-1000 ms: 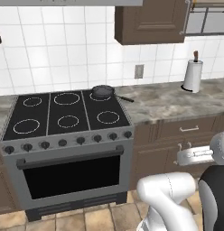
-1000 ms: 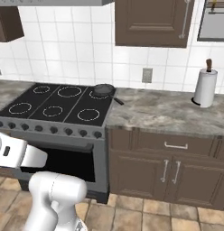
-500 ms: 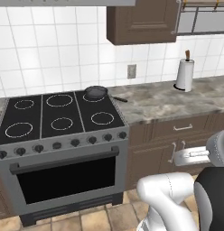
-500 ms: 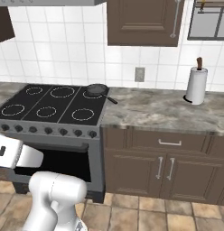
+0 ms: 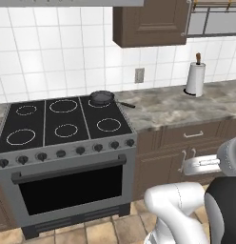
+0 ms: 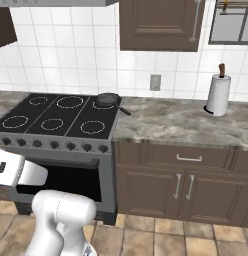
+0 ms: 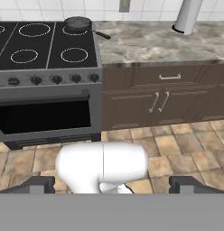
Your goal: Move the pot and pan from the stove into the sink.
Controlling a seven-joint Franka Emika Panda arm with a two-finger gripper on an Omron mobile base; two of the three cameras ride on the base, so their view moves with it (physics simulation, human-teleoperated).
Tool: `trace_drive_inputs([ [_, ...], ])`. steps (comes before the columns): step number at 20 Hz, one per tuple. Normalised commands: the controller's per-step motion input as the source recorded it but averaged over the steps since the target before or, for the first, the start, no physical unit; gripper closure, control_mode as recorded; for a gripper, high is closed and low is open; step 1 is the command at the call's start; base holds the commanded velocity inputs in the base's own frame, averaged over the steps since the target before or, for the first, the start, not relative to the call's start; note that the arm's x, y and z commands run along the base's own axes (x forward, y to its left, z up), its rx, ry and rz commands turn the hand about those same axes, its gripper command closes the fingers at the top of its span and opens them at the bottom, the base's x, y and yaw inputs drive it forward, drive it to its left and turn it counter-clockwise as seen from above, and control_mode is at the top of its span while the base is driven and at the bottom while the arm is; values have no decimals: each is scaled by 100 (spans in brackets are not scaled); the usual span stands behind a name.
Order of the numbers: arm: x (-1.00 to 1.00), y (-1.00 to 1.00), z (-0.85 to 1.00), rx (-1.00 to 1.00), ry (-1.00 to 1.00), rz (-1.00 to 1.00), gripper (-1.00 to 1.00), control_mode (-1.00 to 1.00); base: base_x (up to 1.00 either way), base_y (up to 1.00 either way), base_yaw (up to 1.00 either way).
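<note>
We find no brand, label or legible writing anywhere; the only markings are the thin white rings on the stove [image 5: 63, 126], six of them drawn on its smooth black glass top. Below the glass runs a grey front with a row of round dark knobs [image 5: 67, 152], then a dark oven door crossed by a long bar handle.

The pan [image 5: 102, 97] sits on the back right burner, next to the white tiled wall. It is small, shallow, round and dark grey, and its thin straight handle reaches out over the stove's right edge toward the counter [image 5: 172, 107]. In the right base view we see the pan [image 6: 108, 98] at the same rear corner, and in the hand view the pan [image 7: 78, 23] lies far off at the top.

The counter has a mottled grey, stone-like surface. On it, well apart from the pan, stands a white paper towel roll [image 5: 195, 78] on an upright holder with a brown knob on top. A grey outlet plate [image 5: 139, 75] is set in the glossy square tiles. The cabinets [image 6: 181, 180] are dark brown wood with slim silver handles, and the floor is tan stone tile.

Our gripper [image 7: 112, 184] has its two dark tips spread as wide as they go, with nothing between them, high above the floor and well away from the stove.
</note>
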Motion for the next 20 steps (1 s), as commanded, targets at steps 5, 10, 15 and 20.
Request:
trace_drive_inputs([
  [5,0,0,0,0,0,0,-100,100,38,0,0],
  [10,0,0,0,0,0,0,-100,100,65,4,-2],
  [15,0,0,0,0,0,0,-100,100,68,11,-4],
  [20,0,0,0,0,0,0,-100,100,63,11,-4],
])
